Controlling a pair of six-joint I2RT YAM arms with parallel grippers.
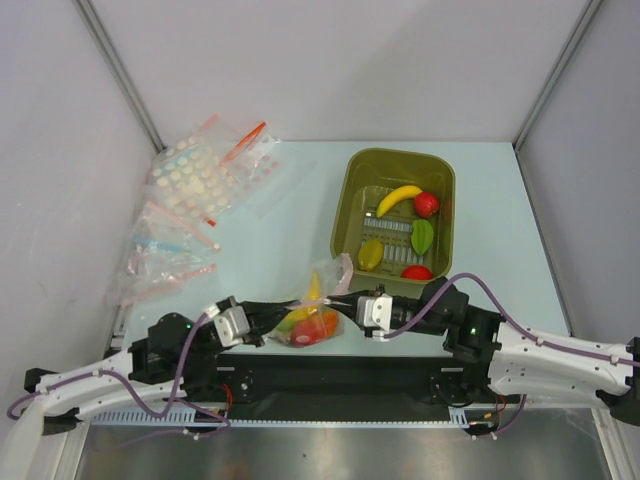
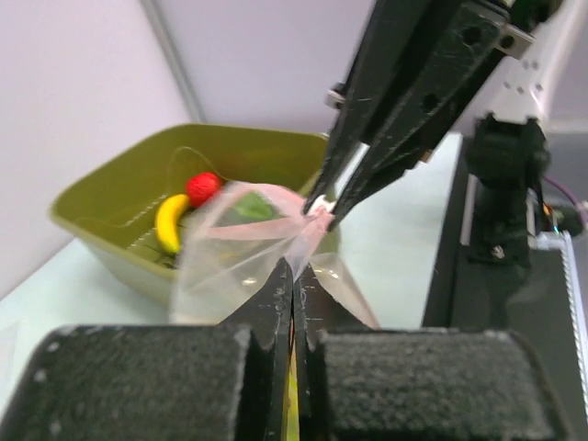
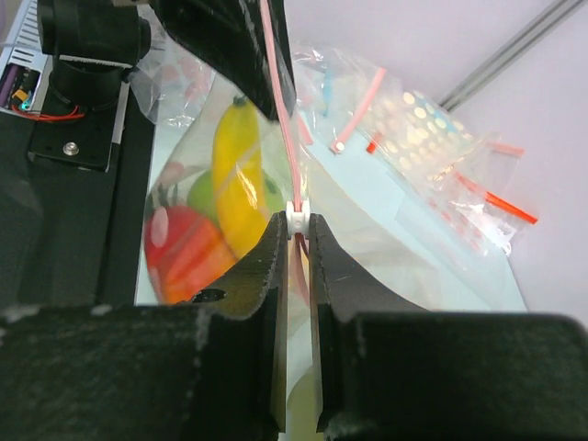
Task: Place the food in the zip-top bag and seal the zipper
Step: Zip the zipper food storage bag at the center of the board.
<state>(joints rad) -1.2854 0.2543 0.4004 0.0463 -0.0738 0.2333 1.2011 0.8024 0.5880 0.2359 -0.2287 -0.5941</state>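
The zip-top bag [image 1: 322, 272] hangs at the near edge between my two grippers, holding a yellow banana [image 3: 237, 170], a green apple [image 3: 204, 195] and a red tomato [image 3: 184, 253]. My left gripper [image 1: 285, 317] is shut on one end of the bag's mouth [image 2: 294, 268]. My right gripper [image 1: 337, 300] is shut on the small white slider [image 3: 296, 219] of the pink-red zipper [image 3: 279, 119]. In the left wrist view the right gripper's fingers [image 2: 367, 156] pinch the pink strip just beyond my own tips.
The olive-green tub [image 1: 400, 155] stands behind the bag, with a banana [image 1: 398, 198], tomato [image 1: 427, 204], lemon [image 1: 370, 254], green piece [image 1: 422, 237] and another red piece [image 1: 416, 272]. Spare dotted and striped bags [image 1: 200, 175] lie at the back left.
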